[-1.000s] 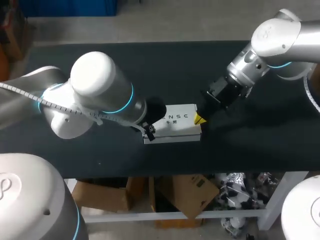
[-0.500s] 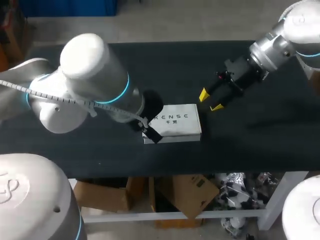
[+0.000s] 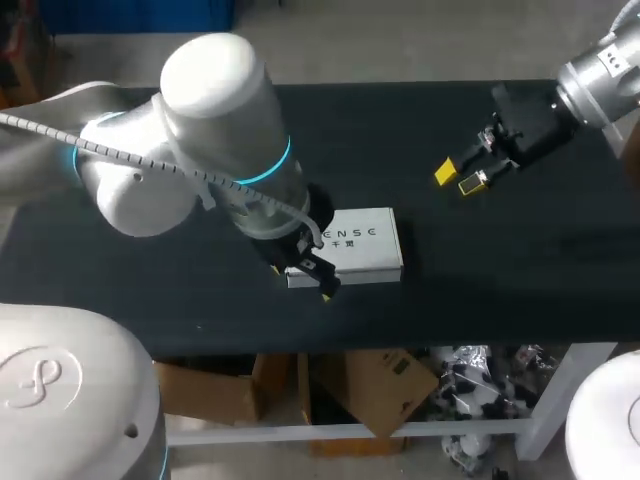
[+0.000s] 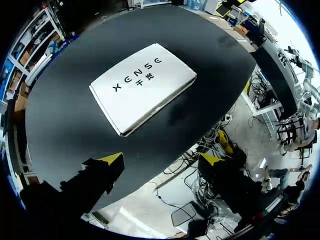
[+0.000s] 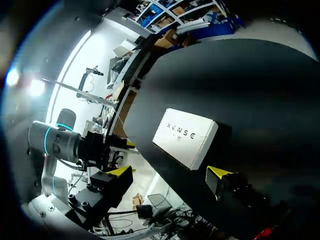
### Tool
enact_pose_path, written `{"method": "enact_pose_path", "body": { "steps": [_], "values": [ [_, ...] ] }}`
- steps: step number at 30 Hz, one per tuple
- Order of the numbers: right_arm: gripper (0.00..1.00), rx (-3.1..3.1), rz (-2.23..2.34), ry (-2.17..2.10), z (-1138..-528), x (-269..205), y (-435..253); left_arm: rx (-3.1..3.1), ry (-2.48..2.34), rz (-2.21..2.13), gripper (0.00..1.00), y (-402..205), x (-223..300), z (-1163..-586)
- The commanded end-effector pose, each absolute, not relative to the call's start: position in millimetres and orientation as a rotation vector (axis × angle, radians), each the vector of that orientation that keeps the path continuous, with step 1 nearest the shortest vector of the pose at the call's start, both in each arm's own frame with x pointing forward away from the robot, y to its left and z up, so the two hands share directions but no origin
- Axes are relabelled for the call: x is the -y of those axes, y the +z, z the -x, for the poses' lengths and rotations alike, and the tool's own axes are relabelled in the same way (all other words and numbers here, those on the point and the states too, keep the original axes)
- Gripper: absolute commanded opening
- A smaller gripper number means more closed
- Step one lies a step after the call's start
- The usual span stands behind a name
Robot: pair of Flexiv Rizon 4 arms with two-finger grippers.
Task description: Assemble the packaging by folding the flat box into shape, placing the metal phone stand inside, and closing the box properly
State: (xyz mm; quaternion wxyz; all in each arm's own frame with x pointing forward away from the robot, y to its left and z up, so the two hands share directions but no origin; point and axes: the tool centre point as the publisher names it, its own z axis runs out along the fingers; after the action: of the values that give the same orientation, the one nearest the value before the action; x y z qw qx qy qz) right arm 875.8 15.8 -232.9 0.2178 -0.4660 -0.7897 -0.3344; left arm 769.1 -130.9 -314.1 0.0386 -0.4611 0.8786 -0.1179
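Left jaws stand spread and empty just off the white box's (image 3: 352,243) near-left corner, inside the black surface's (image 3: 200,290) front edge. The box lies flat and closed beside that edge, with bare surface behind it and to its right. Right jaws, likewise spread and empty, hang well apart above the far right.
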Motion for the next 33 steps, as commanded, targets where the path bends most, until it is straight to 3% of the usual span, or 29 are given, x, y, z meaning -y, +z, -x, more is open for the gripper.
{"method": "enact_pose_path", "body": {
  "steps": [1,19,33],
  "values": [
    [1.00,2.283,1.354,-1.291,-857.3,5.6,-225.9,-2.701,-0.225,1.504,1.00,-316.5,144.1,-770.6],
    [1.00,2.291,1.384,-1.276,-856.7,8.4,-226.8,-2.721,-0.212,1.514,1.00,-318.8,146.2,-767.8],
    [1.00,2.461,1.167,-1.631,-856.5,38.2,-234.3,-2.498,-0.233,1.798,1.00,-334.5,168.9,-740.2]
  ]
}}
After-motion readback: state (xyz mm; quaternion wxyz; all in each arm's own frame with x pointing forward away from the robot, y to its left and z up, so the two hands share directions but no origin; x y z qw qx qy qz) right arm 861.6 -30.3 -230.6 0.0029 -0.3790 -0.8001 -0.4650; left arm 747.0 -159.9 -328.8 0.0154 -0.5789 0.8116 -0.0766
